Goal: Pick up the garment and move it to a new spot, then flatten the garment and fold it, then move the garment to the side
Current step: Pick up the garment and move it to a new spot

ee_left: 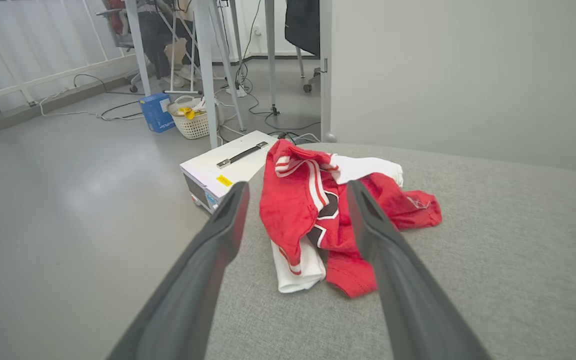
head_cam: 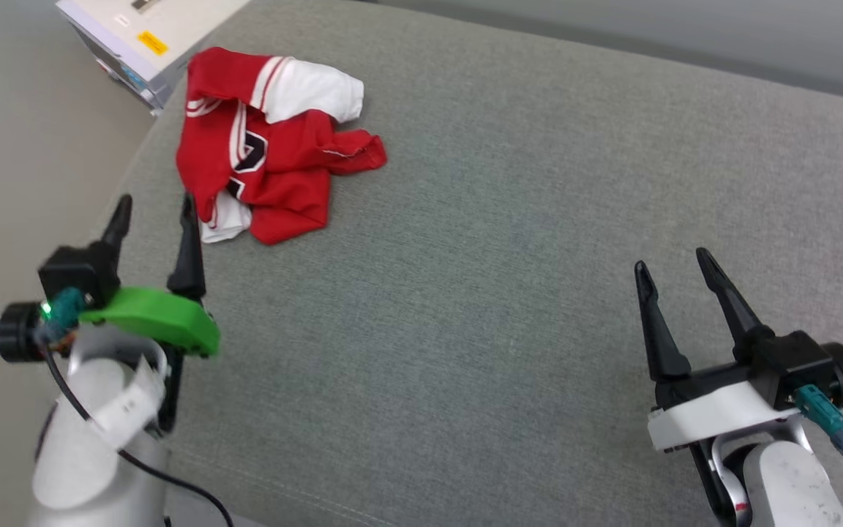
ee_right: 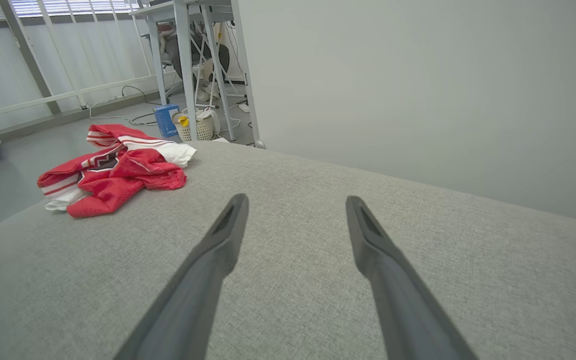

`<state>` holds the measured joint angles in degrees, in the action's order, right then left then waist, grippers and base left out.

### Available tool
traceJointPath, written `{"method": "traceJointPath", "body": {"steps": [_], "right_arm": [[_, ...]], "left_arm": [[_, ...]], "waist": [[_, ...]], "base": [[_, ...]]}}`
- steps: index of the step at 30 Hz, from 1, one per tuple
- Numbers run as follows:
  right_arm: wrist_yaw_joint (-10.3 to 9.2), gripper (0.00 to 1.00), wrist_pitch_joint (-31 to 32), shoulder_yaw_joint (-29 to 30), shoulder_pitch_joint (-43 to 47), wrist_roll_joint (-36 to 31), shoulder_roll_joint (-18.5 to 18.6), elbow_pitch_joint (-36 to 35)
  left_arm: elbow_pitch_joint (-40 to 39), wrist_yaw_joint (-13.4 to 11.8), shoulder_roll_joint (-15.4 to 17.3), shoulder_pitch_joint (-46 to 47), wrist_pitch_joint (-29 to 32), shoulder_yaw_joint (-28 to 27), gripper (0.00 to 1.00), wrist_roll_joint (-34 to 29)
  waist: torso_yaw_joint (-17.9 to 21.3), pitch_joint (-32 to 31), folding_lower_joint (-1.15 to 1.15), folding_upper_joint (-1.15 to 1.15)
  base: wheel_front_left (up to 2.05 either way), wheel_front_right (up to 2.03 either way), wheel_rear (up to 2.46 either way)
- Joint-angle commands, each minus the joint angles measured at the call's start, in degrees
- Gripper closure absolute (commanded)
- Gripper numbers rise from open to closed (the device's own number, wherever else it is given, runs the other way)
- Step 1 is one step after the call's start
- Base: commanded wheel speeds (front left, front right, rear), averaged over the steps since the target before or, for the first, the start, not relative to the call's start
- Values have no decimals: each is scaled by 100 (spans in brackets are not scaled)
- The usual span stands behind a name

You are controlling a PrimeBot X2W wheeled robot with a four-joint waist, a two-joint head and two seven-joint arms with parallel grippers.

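2 grippers are held wide open, and nothing is gripped. The left gripper (head_cam: 156,201) is just beside the shirt (head_cam: 282,168); the right gripper (head_cam: 672,260) is well apart. For a good pick, the left one should be lowered over a thick bunch and shut there, not on a thin edge. The shirt is crumpled at the far left corner of the grey cushion (head_cam: 502,256), near a white box (head_cam: 125,40). It is red, with white sleeves, striped trim and black letters.
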<state>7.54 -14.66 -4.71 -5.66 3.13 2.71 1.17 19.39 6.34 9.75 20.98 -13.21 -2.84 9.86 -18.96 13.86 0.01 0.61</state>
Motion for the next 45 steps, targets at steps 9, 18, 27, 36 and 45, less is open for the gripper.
{"method": "traceJointPath", "body": {"steps": [9,18,27,36,45], "right_arm": [[-5,0,-34,-104,-488,18,17,-167],[-5,0,-34,-218,-669,142,17,-250],[-5,0,-34,-180,-693,141,17,-261],[-5,0,-34,-123,-694,42,17,-187],[-5,0,-34,-22,-368,209,17,-2]], "left_arm": [[945,110,1273,1686,1926,202,0,967],[1174,113,2552,2246,3702,1063,0,2330],[1653,114,2620,2440,4145,1207,0,2789],[1772,106,2571,2313,3511,1472,100,2774],[1275,-352,2660,2104,1383,1655,100,1799]], "waist": [[1292,1504,-1,-61],[1731,2044,-1,-61],[1758,2211,-1,-61],[1660,1862,-1,-61],[1523,611,-1,-61]], "base": [[0,0,0],[0,0,0],[0,0,0],[0,0,0],[0,0,0]]}}
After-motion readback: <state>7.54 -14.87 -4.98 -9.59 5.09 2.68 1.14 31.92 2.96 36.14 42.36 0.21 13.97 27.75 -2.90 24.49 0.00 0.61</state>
